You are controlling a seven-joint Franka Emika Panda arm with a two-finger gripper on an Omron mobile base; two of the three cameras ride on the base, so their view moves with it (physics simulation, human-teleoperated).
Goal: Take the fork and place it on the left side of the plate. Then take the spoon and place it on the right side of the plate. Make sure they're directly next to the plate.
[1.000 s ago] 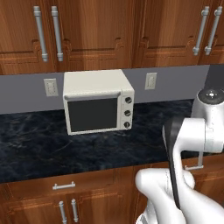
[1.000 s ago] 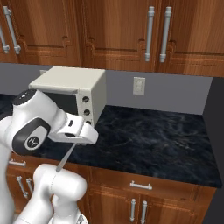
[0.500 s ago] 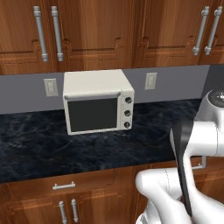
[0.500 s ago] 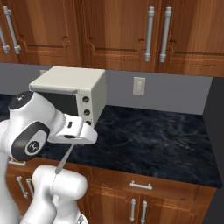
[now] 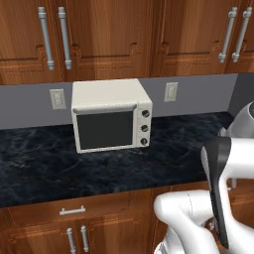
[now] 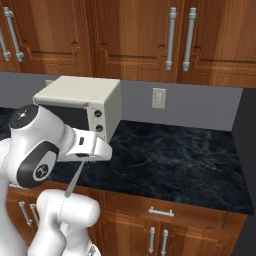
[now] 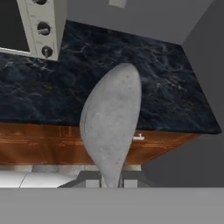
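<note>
Spoon [image 7: 112, 127] is in my grip, the gripper [image 7: 110, 183] clamped on its handle, bowl pointing out over the dark counter [image 7: 131, 78]; from the right base camera it hangs below the hand as a thin grey sliver [image 6: 73, 181]. I judge this to be the second step, carrying. Toaster oven [image 5: 110, 115] sits ahead. Next I need the plate in sight, then set the spoon down right beside its right edge.

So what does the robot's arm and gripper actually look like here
The arm is glossy white, built of rounded segments with dark grey joint caps and a dark band along one link. The gripper has a flat white hand body; its small dark fingers show at the bottom of the hand view. No cables are visible, but small white markings are, on the joint caps.
</note>
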